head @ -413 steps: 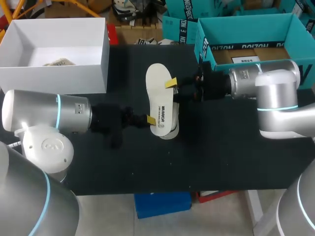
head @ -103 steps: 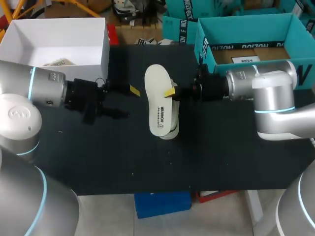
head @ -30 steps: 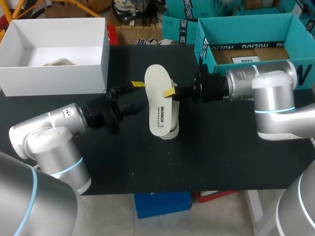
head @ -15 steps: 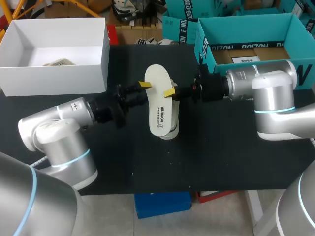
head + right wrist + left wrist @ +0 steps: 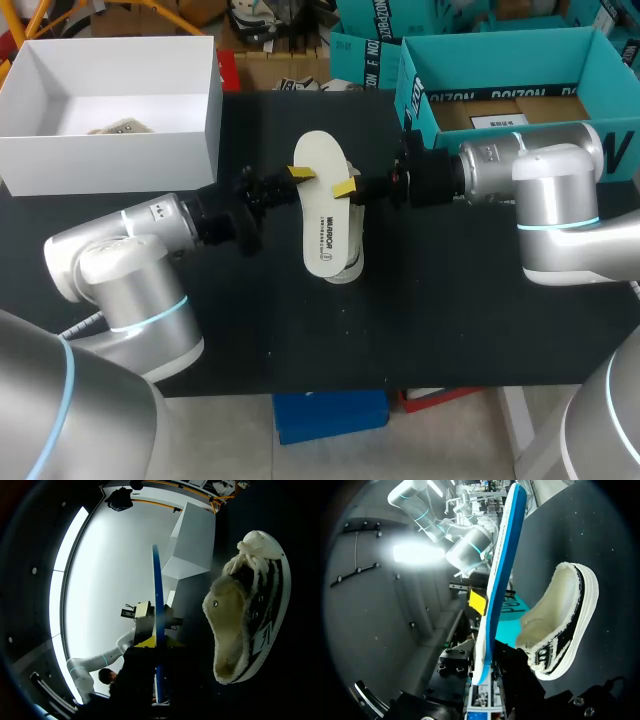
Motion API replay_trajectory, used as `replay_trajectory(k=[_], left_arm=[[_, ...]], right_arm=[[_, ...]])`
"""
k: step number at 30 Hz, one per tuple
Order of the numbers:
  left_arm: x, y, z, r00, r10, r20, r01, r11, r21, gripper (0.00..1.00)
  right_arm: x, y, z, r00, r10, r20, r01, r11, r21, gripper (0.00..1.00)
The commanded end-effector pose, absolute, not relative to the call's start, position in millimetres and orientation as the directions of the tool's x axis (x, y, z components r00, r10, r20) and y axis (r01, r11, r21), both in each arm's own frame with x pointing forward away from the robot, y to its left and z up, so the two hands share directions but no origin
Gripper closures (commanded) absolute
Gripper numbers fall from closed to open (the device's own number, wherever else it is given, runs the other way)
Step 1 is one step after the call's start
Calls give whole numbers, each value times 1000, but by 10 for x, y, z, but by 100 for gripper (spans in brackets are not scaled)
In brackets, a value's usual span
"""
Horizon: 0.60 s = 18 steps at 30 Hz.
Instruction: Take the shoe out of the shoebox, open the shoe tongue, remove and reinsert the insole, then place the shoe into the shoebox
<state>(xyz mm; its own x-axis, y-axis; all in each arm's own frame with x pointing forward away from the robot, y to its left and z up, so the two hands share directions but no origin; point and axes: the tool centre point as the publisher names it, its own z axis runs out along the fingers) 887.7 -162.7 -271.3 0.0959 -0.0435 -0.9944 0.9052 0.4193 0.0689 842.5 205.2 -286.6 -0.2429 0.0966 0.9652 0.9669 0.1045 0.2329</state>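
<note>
A white insole (image 5: pixel 322 215) with a blue underside hangs level above the shoe (image 5: pixel 346 268), a black and white sneaker lying on the black table. My right gripper (image 5: pixel 347 190) is shut on the insole's right edge. My left gripper (image 5: pixel 298 175) is on the opposite edge, with its fingers closed in from both sides. In the left wrist view the insole (image 5: pixel 502 575) runs edge-on out from between the fingers, and the shoe (image 5: pixel 560 630) lies beside it with its opening showing. The right wrist view shows the same insole (image 5: pixel 157 620) edge-on beside the shoe (image 5: pixel 247 610).
A white open box (image 5: pixel 212 120) stands at the back left, with a small item inside. A teal open box (image 5: pixel 420 100) stands at the back right, close behind my right arm. The black table (image 5: pixel 400 330) extends to the front of the shoe.
My left gripper has moved right to the insole's left edge and its fingers have closed on it. The right arm, insole and shoe have stayed put.
</note>
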Motion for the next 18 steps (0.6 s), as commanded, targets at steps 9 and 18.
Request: replay_trajectory(k=[9, 18], left_arm=[[8853, -1647, -2786, 84, -19, -996, 911, 406, 69, 100], [8671, -1571, -2849, -69, 77, -995, 934, 355, -38, 100]], right_arm=[[8440, 2044, -2868, -231, 117, 966, 971, 85, 222, 0], [8326, 1745, -2867, -175, 236, 956, 984, 4, 179, 0]])
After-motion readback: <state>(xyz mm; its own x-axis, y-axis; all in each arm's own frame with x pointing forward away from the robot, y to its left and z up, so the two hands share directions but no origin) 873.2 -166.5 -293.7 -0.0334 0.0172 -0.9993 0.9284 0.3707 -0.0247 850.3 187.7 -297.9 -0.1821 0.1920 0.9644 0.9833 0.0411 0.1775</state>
